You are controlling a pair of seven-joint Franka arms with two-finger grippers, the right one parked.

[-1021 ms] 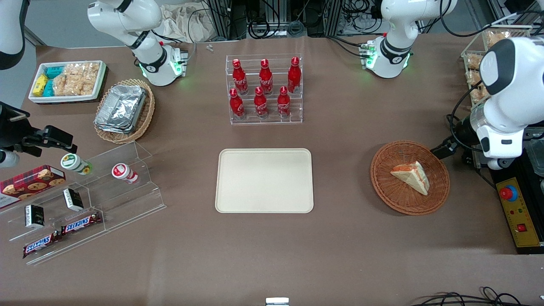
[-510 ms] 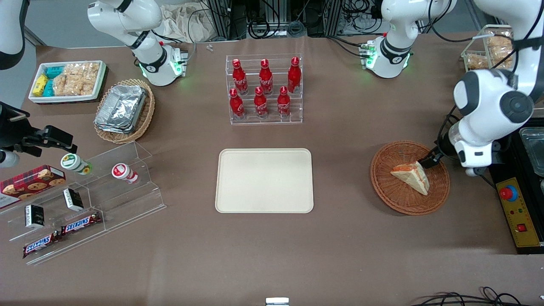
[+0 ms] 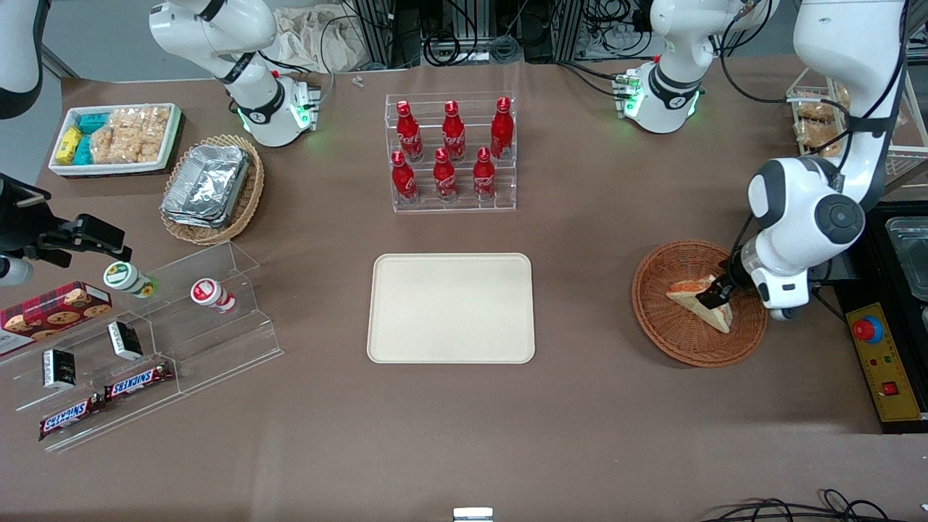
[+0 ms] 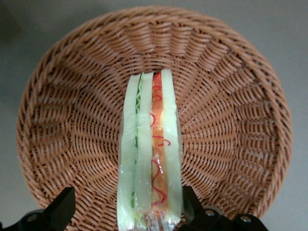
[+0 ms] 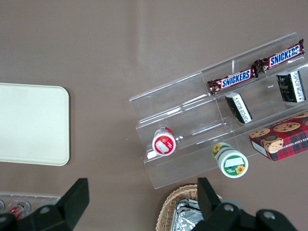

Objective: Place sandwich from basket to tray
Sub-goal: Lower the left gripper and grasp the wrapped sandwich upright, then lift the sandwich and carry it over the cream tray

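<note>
The sandwich [image 3: 697, 304], a white bread wedge with orange-red and green layers, lies in the round reddish-brown wicker basket [image 3: 663, 330] toward the working arm's end of the table. The left gripper [image 3: 715, 295] is above the basket, over the sandwich's wide end. In the left wrist view the gripper [image 4: 127, 199] is open, one black finger on each side of the sandwich [image 4: 150, 144], standing on edge on the basket [image 4: 67, 120]. One finger [image 4: 190, 202] looks close to the bread; the second stands apart. The cream tray [image 3: 451, 307] lies bare at mid table.
A clear rack of red bottles [image 3: 451, 152] stands farther from the front camera than the tray. A yellow control box with a red button [image 3: 881, 359] lies beside the basket at the table's end. A clear stepped shelf with snacks [image 3: 138, 341] stands toward the parked arm's end.
The left arm has come down over the basket, bringing the gripper closer to the sandwich. The sandwich has not moved.
</note>
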